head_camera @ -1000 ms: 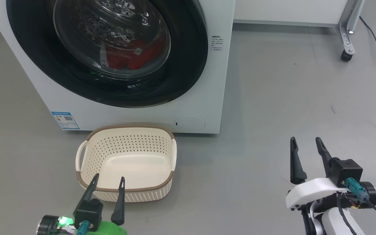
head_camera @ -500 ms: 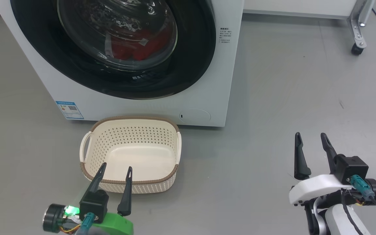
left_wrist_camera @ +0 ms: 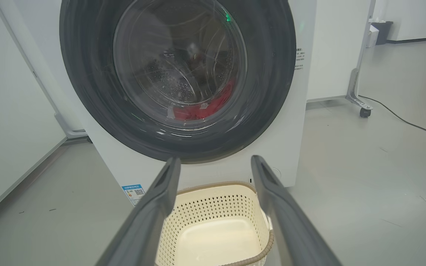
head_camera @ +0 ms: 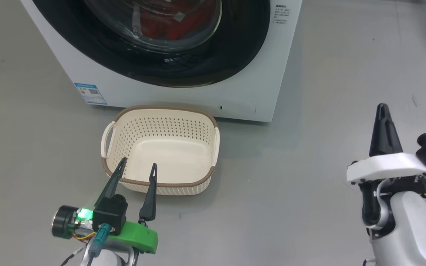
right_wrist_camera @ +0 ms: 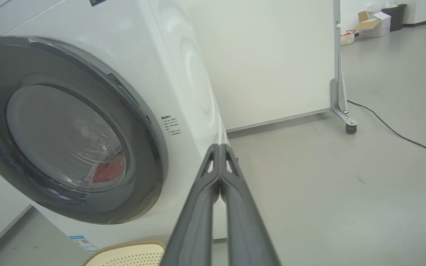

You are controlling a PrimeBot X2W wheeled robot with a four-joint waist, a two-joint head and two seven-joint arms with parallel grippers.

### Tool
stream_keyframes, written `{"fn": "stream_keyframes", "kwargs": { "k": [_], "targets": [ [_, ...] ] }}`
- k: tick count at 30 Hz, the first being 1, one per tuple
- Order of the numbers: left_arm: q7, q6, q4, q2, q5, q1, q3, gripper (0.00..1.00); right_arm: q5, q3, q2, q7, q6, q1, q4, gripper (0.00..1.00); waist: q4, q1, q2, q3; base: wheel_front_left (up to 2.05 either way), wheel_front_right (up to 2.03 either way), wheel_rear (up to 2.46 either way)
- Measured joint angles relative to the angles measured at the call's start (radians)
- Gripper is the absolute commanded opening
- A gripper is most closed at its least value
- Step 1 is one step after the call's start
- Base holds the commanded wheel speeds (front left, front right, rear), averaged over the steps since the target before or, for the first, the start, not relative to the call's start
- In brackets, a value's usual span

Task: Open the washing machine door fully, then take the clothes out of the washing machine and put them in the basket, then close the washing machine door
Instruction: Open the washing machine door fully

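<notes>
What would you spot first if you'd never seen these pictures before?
The big round black door of the white washing machine, shut, with bright red clothes showing through it. Next, the empty cream basket on the floor right in front of the machine, with the open left gripper hovering at its near edge.

black cable (right_wrist_camera: 401,136) on grey floor (right_wrist_camera: 346,192); castor (right_wrist_camera: 350,128) nearby

Red clothes (head_camera: 176,26) behind shut door (head_camera: 183,70); basket (head_camera: 161,177) empty.
</notes>
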Motion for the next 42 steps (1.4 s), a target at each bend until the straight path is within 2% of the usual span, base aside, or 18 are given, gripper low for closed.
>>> {"fn": "stream_keyframes", "kwargs": {
  "k": [12, 16, 21, 34, 42],
  "targets": [
    [0.0, 0.0, -0.034, 0.0, -0.035, -0.061, -0.064, 1.0, 0.321, -0.153, 0.006, 0.127, 0.017, -0.186, 0.004, 0.0, 0.079, 0.0, 0.0, 0.101, 0.0, 0.0, 0.0],
    [0.0, 0.0, -0.038, 0.0, -0.044, -0.075, -0.087, 1.0, 0.423, -0.209, 0.007, 0.183, -0.001, -0.258, 0.022, 0.0, 0.105, 0.0, 0.0, 0.135, 0.0, 0.0, 0.0],
    [0.0, 0.0, -0.049, -0.001, -0.06, -0.1, -0.117, 1.0, 0.438, -0.238, 0.004, 0.231, -0.027, -0.357, 0.032, 0.0, 0.139, 0.0, 0.0, 0.175, 0.0, 0.0, 0.0],
    [0.0, 0.012, -0.067, -0.002, -0.089, -0.14, -0.161, 1.0, 0.474, -0.254, -0.029, 0.344, -0.053, -0.614, 0.081, 0.0, 0.212, 0.0001, 0.0, 0.268, 0.0, 0.0, 0.0],
    [0.0, 0.019, -0.07, -0.002, -0.107, -0.176, -0.185, 1.0, 0.529, -0.293, -0.04, 0.415, -0.056, -0.763, 0.169, 0.0, 0.256, 0.0, 0.0, 0.319, 0.0, 0.0, 0.0]
  ]
}}
